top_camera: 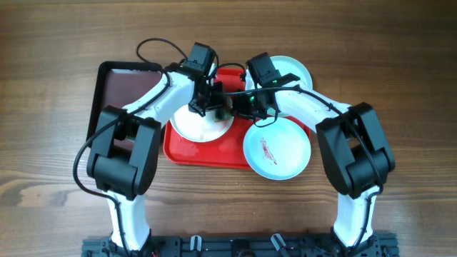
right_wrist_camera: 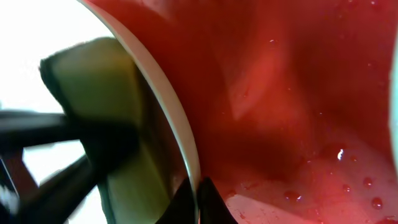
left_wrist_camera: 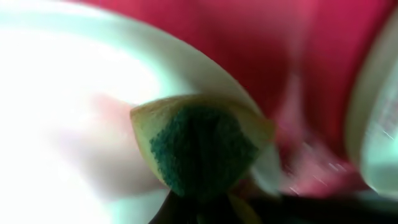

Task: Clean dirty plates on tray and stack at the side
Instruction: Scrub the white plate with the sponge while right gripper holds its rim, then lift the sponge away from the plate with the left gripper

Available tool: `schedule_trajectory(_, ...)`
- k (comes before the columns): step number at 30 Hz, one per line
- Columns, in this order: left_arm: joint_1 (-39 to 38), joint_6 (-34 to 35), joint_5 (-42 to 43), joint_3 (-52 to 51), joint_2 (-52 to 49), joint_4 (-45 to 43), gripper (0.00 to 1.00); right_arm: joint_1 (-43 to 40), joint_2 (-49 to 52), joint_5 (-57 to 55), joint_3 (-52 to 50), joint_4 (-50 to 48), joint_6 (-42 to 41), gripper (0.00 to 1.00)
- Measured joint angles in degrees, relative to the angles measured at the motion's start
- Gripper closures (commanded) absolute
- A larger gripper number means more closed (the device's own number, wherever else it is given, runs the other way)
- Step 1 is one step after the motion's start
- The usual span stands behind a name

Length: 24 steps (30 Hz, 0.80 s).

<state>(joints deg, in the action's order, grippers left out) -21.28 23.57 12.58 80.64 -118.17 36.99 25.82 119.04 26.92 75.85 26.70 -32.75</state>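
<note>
Dark brown tray [top_camera: 118,93] lies just left of the red tray [top_camera: 214,155]. On the red tray's left half sits the white plate [top_camera: 193,127]. The left gripper [top_camera: 214,108] is clenched on a yellow-green sponge [left_wrist_camera: 199,149] pressed to that plate. Over the tray's middle, the right gripper [right_wrist_camera: 194,196] pinches the white plate's right rim. One smeared turquoise plate [top_camera: 277,148] overlaps the tray's near right corner; another [top_camera: 296,70] lies at its far right corner.
</note>
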Motion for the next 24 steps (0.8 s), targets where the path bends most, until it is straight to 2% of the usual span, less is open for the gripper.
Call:
schedule_trajectory(4, 1.86, 0.74, -8.96, 0.15, 0.00, -0.22, 0.96, 0.00, 0.00, 0.09, 0.02, -0.04, 0.00, 0.96)
schedule_trajectory(9, 5.86, 0.76, -12.79, 1.64, 0.00, 2.99, 0.96, 0.20, 0.00, 0.07, 0.02, -0.24, -0.04, 0.96)
schedule_trajectory(11, 9.27, 0.72, -13.57, 6.05, 0.00, 10.99, 0.96, 0.22, 0.00, 0.09, 0.02, -0.24, -0.20, 0.96)
schedule_trajectory(17, 11.17, -0.33, -13.62, 21.27, 2.08, 24.00, 0.96, 0.22, 0.00, 0.04, -0.02, 0.24, -0.20, 0.96)
schedule_trajectory(24, 12.11, -1.03, -13.00, 23.80, 10.82, 33.99, 0.96, 0.22, -0.13, 0.00, -0.02, 2.99, 1.14, 0.96)
